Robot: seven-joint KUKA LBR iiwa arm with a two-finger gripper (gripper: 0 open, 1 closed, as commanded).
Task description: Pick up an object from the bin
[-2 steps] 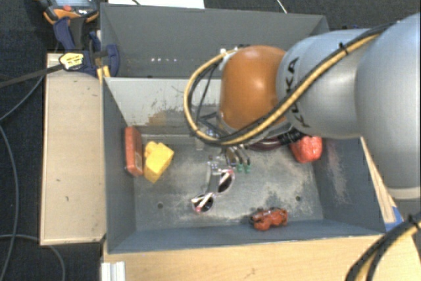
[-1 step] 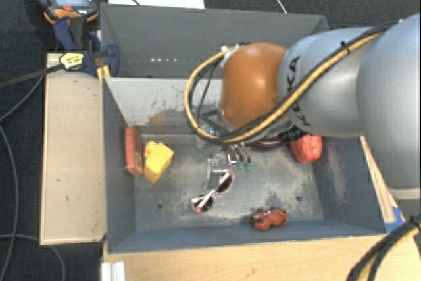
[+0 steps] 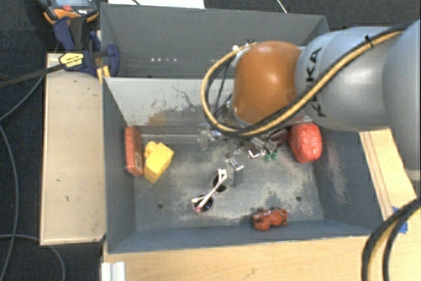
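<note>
The gripper point(image 3: 231, 164) is pictured low in the grey metal bin point(image 3: 197, 43), at one end of a pair of white-framed sunglasses point(image 3: 212, 194) lying mid-floor. How far it is opened cannot be told. A yellow plastic block point(image 3: 158, 160) is seen well apart from it.

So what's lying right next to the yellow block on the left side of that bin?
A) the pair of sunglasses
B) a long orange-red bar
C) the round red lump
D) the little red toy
B: the long orange-red bar lies right beside the yellow block, on its left, while the sunglasses lie apart, nearer the middle.
</note>
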